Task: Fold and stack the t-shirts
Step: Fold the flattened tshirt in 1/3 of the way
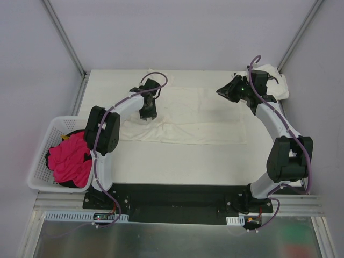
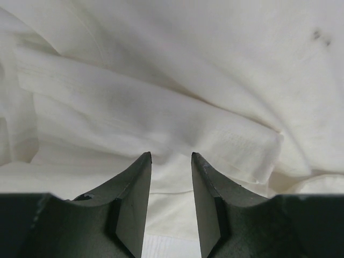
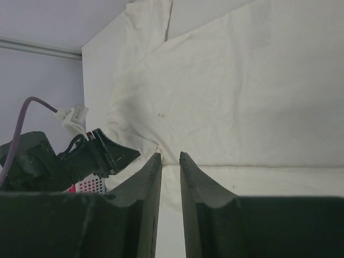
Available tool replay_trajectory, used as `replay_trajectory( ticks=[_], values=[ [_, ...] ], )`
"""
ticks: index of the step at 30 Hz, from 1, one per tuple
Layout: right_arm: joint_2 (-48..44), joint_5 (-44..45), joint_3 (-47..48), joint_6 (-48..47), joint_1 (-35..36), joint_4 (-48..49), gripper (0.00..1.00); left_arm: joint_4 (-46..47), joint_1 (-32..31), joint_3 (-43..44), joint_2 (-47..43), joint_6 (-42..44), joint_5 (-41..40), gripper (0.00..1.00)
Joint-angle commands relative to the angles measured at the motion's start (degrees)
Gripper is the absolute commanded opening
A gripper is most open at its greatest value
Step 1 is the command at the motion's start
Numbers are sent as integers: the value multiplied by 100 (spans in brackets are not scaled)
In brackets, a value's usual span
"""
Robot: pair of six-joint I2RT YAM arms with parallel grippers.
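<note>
Left pincer (image 2: 171, 156) and right pincer (image 3: 170, 156) each empty above one cream t-shirt (image 1: 188, 121), second t-shirt (image 1: 283, 86) at far corner

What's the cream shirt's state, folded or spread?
Partly folded: cream t-shirt lies as a long band on the table; left wrist view shows doubled layers.

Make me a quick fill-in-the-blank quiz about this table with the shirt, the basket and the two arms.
1. The crumpled pink cloth lies in a white plastic ____.
2. The left pincer is over the ____ end of the long cream-white cloth t-shirt.
3. The thin cable running along each arm is ____.
Missing words: basket; left; purple.
</note>
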Motion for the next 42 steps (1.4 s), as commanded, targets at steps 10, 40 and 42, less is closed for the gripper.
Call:
replay_trajectory(
  ticks=[10, 40, 42],
  values=[
    [-163, -67, -66, -53, -32, 177, 23, -64, -104, 325, -143, -49, -359, 33],
    [470, 223, 163, -519, 1357, -448, 27, 612, -947, -238, -206, 496, 177, 33],
    [443, 223, 128, -519, 1331, -439, 27, 621, -947, -247, -135, 479, 19, 33]
  ],
)
